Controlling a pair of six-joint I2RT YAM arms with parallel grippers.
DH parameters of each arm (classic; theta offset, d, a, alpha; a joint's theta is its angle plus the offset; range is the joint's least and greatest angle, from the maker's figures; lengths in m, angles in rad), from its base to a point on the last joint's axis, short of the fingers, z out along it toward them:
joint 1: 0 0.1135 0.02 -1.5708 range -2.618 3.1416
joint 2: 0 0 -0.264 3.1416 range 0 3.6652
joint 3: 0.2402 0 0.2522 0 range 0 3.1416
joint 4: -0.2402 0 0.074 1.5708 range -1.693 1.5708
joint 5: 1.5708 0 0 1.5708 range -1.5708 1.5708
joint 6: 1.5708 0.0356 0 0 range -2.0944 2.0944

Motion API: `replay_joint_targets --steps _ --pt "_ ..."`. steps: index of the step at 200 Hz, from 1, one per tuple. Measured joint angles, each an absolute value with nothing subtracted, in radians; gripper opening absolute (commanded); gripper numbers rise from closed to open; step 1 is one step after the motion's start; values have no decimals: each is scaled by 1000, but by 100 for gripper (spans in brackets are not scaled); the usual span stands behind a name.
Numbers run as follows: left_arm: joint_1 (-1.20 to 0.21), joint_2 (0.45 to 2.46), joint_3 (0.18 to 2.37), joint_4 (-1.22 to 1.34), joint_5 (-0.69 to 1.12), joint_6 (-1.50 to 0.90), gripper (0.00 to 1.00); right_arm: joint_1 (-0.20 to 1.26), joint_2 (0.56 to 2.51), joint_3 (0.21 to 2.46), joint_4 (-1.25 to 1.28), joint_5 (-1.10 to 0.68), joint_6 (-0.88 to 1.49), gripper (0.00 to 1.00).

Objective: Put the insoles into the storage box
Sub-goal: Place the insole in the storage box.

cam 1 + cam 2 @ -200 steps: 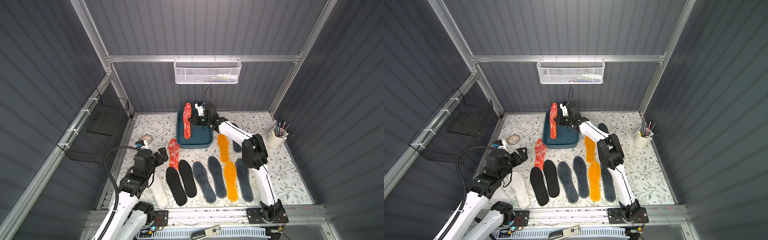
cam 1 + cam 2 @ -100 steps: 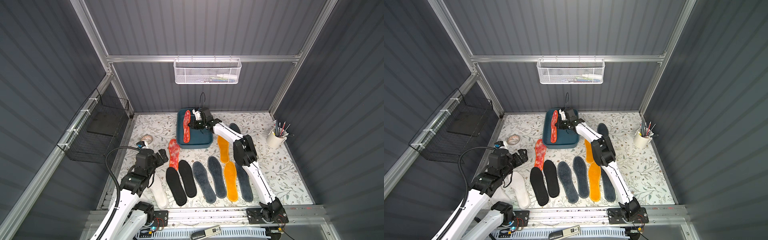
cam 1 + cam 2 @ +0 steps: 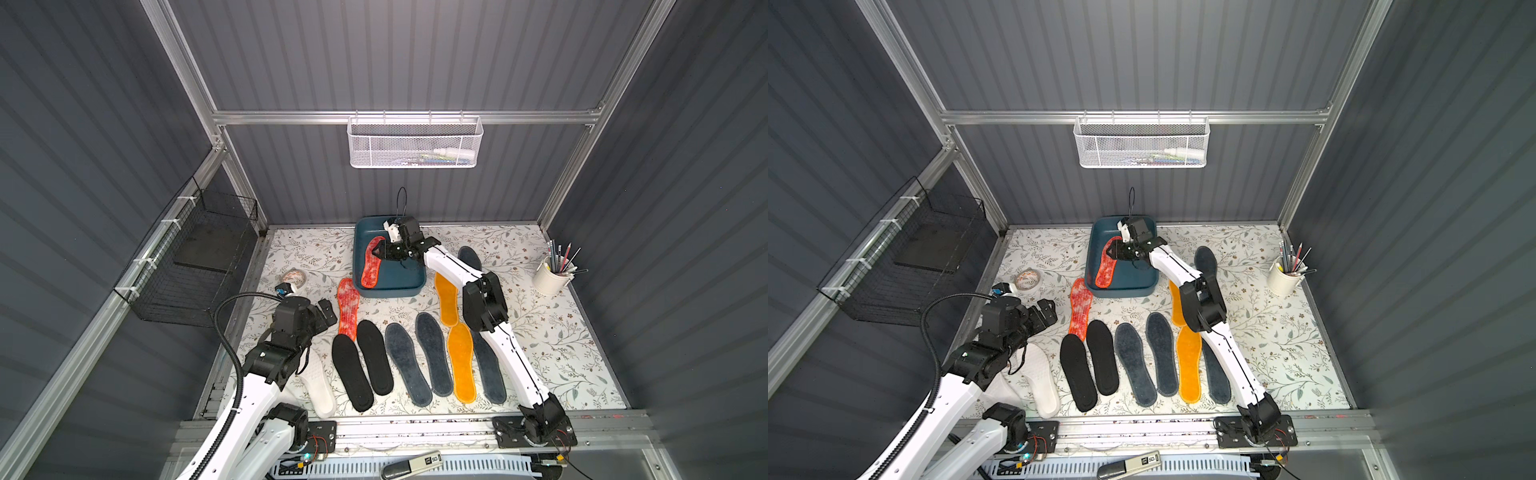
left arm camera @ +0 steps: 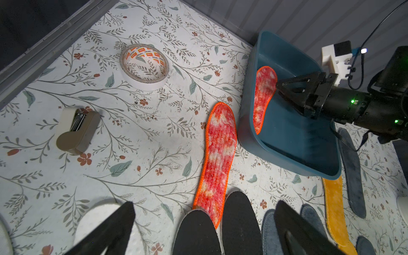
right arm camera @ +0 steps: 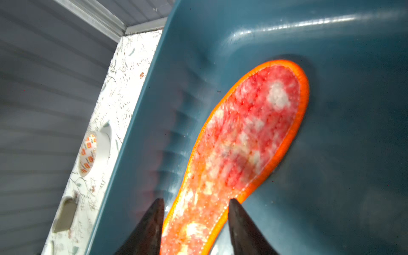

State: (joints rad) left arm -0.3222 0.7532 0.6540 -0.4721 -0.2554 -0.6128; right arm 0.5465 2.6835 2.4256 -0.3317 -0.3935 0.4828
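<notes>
You are at the drop-off of one red insole (image 3: 371, 266): it lies inside the box (image 3: 390, 291), along its left side, and judging by that the placing step is as good as done. The right jaws stand partly open over the insole's far end, one on each side of it in the right wrist view, and as far as you can see they pinch nothing; whether a tip brushes the orange edge you cannot tell. The left jaws are spread wide and empty, hovering over the near left of the table (image 3: 561, 332), above the white insole (image 3: 318, 388) and beside the black pair (image 3: 353, 374). Next, lift the right arm straight up out of the box so it does not drag the insole along. Then go for the other red insole (image 3: 348, 309), just outside the box's near left corner. The grey (image 3: 407, 365) and yellow (image 3: 463, 365) ones wait in the near row and farther back, right of the box.
</notes>
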Motion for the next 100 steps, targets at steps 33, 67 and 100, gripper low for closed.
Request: replay_joint_targets --steps 33,67,100 --pt "-322 778 655 -471 -263 -613 99 547 2577 2325 -342 -344 450 92" --pt "-322 832 656 -455 -264 -613 99 546 2302 2079 -264 -282 402 99" --pt "-322 915 675 -420 -262 -612 100 546 1920 1730 -73 -227 371 99"
